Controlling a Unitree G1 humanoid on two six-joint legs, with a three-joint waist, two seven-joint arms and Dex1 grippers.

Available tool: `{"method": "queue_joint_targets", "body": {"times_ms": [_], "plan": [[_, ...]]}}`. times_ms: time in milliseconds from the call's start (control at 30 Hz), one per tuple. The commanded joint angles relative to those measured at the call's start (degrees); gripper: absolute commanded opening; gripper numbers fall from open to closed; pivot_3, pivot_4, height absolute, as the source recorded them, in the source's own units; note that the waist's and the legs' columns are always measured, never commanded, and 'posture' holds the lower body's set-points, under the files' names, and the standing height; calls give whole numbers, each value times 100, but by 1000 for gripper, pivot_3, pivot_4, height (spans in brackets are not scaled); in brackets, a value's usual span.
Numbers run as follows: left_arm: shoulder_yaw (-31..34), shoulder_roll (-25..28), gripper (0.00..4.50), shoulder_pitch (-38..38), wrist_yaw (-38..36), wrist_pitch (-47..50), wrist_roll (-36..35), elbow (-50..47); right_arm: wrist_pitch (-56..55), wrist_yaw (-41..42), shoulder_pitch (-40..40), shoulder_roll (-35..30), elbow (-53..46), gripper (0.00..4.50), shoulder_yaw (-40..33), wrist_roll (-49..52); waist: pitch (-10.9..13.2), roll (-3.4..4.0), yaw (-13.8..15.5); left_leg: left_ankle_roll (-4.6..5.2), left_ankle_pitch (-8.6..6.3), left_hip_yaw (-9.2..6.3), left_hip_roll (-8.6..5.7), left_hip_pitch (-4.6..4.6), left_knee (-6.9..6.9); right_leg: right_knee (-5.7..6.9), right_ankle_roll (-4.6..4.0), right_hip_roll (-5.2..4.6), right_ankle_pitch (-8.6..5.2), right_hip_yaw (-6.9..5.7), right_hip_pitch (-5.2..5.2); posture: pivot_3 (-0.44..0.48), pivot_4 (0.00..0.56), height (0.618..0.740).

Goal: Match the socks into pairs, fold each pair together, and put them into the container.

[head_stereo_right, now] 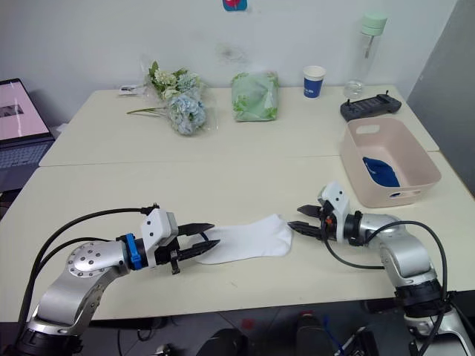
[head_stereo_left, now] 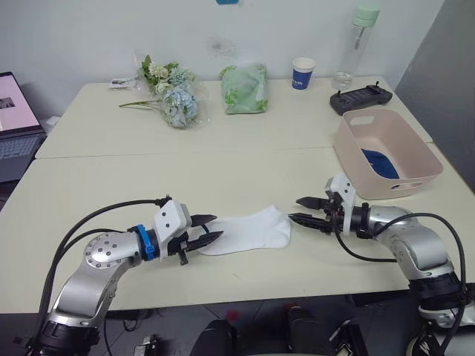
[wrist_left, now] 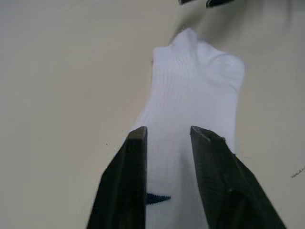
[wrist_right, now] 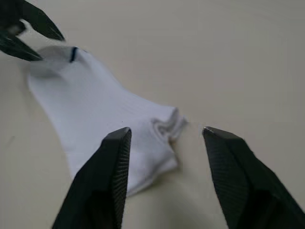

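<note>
Down at the near edge of the table (head_stereo_left: 245, 167), the white sock (head_stereo_left: 249, 231) lies flat and stretched out between the two arms. The left gripper (head_stereo_left: 211, 228) sits right at the sock's near-left end, its two black fingers (wrist_left: 128, 176) spread a little, one above and one over the fabric; the left wrist view shows them hovering above the ribbed cloth with a small dark blue mark (wrist_left: 155, 198) between them, and whether they touch it is hard to tell. Over on the other end, the right gripper (head_stereo_left: 303, 210) points at the sock's rounded end, fingers (wrist_right: 107, 176) spread wide, tips just beside the fabric, nothing pinched. In the right wrist view the crumpled edge of the sock sits in the gap between those open fingers.

Further back on the right, the pale pink container (head_stereo_left: 355, 159) stands near the table's right edge, and dark blue fabric (head_stereo_left: 380, 163) lies inside it on the bottom.

Beyond that, a black handheld controller (head_stereo_left: 361, 97) rests by the container's far side. Along the far part of the table: a bunch of pale blue and white flowers (head_stereo_left: 172, 95), a pale green plastic bag (head_stereo_left: 244, 88), a blue-and-white paper cup (head_stereo_left: 303, 73), and a clear bottle with a green cap (head_stereo_left: 356, 46). At the far left an open laptop (head_stereo_left: 16, 122) sits off the table's edge
</note>
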Motion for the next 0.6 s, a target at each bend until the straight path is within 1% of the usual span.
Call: {"method": "queue_joint_targets", "body": {"times_ms": [33,100,200,233,267,300,433,600], "plan": [[167,8,2858,18,40,203,-317,-484,39,-287,-64,134,-75,3814,53,-151,0,0,-2,0,0,0,1,-1,0,0,0,0,0,0,-1,0,150,740],[191,122,3501,31,-5,279,-372,-683,267,-319,-56,227,-37,4491,293,-229,0,0,-5,0,0,0,1,0,0,1,0,0,0,0,-1,0,150,740],[234,133,4472,-36,126,207,-256,-692,536,-332,-107,282,-83,4500,465,-239,0,1,-5,0,0,1,1,0,0,0,0,2,0,0,0,0,150,740],[234,131,4472,-56,171,168,-191,-664,612,-276,-120,275,-91,4500,480,-199,0,1,-5,0,0,1,1,0,0,1,0,2,0,0,0,0,150,740],[223,143,4500,-65,194,145,-135,-634,688,-143,-122,220,-120,4069,531,-156,0,1,-5,0,0,1,1,1,0,0,0,2,0,0,1,0,150,740],[216,150,4500,-49,195,130,-113,-612,818,-130,-128,221,-156,3831,504,-95,0,1,-5,0,0,1,0,1,0,0,0,2,0,-1,1,0,150,740],[201,145,4500,38,207,92,-108,-658,1217,-187,-194,265,-257,2423,349,118,0,1,-4,0,0,-1,1,0,-1,-2,0,2,0,-2,1,0,150,740],[153,70,4500,27,324,338,-276,-919,2271,-600,-438,595,-138,606,-304,759,1,1,-5,0,0,-1,1,0,-1,-1,0,2,0,-1,0,0,150,740]]}}
